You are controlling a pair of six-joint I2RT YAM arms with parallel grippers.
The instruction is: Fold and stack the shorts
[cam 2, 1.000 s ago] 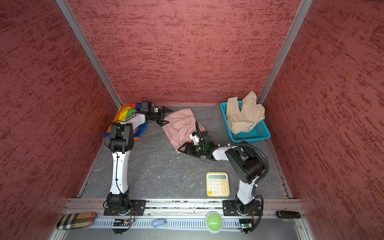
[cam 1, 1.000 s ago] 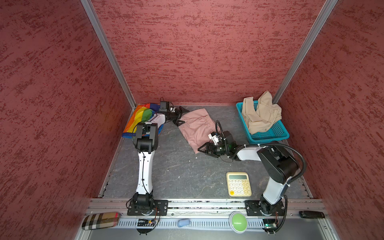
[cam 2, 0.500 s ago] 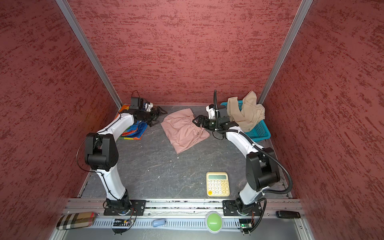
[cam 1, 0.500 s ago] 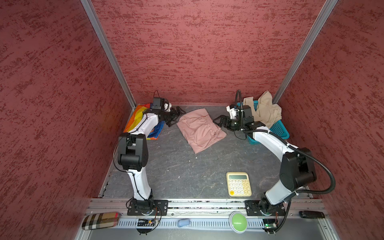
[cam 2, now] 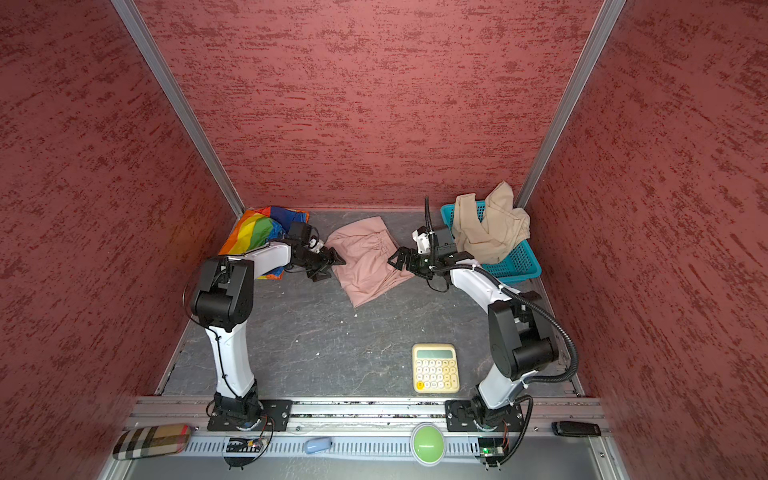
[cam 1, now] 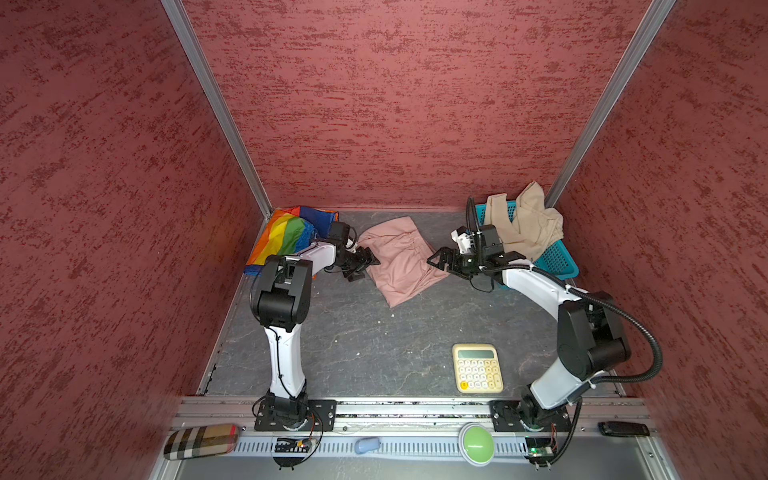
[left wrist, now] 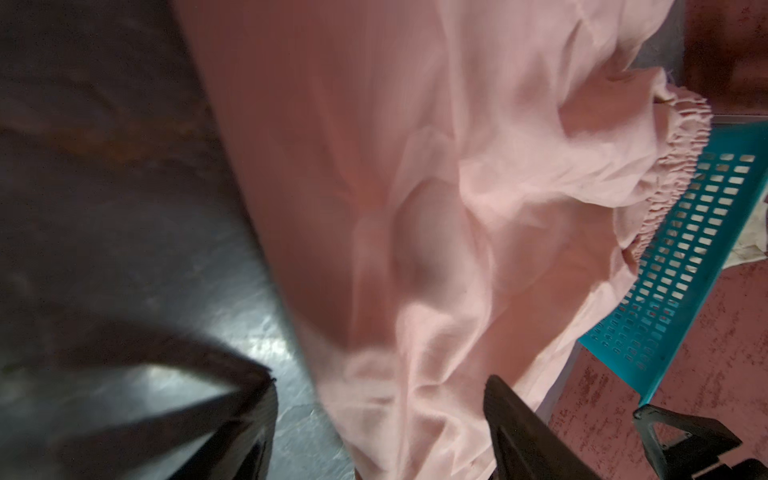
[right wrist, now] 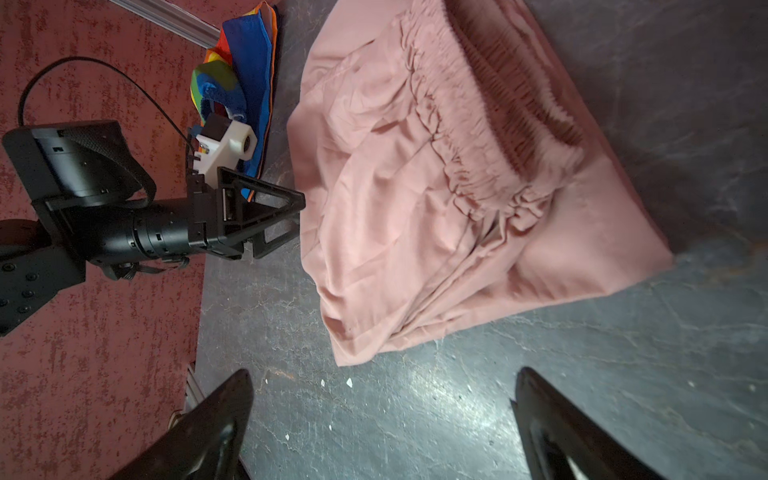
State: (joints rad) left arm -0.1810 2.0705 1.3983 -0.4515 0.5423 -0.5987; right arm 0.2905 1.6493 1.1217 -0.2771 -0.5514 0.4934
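Shorts, three pairs: dusty pink pair (cam 1: 401,262) flat on the table (cam 1: 374,332) between left hand (cam 1: 368,268) and right hand (cam 1: 434,259), both spread apart; rainbow colour-block pair (cam 1: 286,235) in the far-left corner; beige pair (cam 1: 528,228) heaped in one teal perforated basket (cam 1: 559,259).

Both top views look down from high above the table (cam 1: 374,340). Both wrist views sit close, facing the pink shorts (right wrist: 415,187).
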